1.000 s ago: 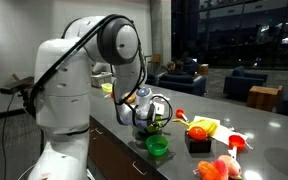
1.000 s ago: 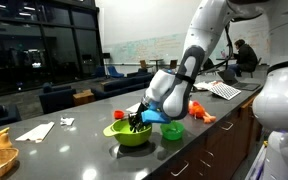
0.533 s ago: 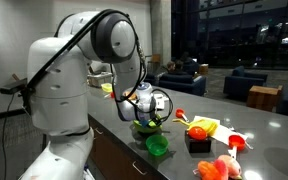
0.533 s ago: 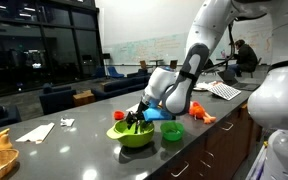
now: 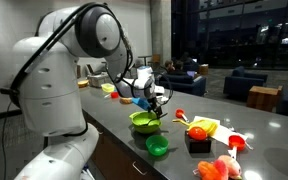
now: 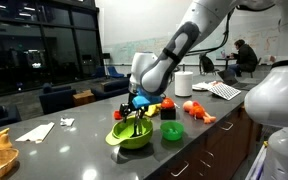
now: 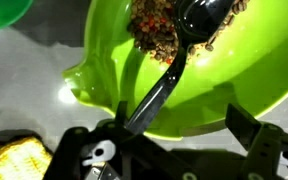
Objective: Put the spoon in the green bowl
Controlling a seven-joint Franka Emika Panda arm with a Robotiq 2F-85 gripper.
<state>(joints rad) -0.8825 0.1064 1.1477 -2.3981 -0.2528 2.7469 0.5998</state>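
Change first: a sec ago my hand [image 7: 164, 148] was down in the green bowl [image 7: 104, 70], wrist low over the rim. Now it's up and clear. In both exterior views the hand [image 5: 147, 97] [image 6: 139, 101] hangs above the bowl, not in it. The bowl has turned and shifted slightly on the bench [image 7: 19, 95]. The spoon [image 7: 174, 70] hasn't come up w/ me, so I read the drop as done or v. nearly done. The task's thing is in the bowl, and what's left is backing off w/o snagging it.

Hand: wide open. In the wrist view the fingers [image 7: 259, 150] sit far apart at the bottom of frame, w/ nothing pinched btw them. The handle's near end runs in under the hand's body, right beside the left finger. It's hidden there, so I can't tell if it brushes anything. No grip on it, at any rate.

Just beyond, the slim dark handle slants across the bowl's near wall twd the rim, so it's leaning, not lying flat. Further in, the spoon's head rests on a heap of brown speckled bits [image 7: 152, 25] in the bowl's bottom. In an exterior view the spoon [image 6: 134, 124] shows as a thin dark stroke rising out of the bowl twd the hand.

Past the bowl, a smaller, darker green dish [image 5: 157, 147] stands near it on the bench, untouched. Risk, as I judge it: clip that leaning handle on the way out and it could tip over the rim.
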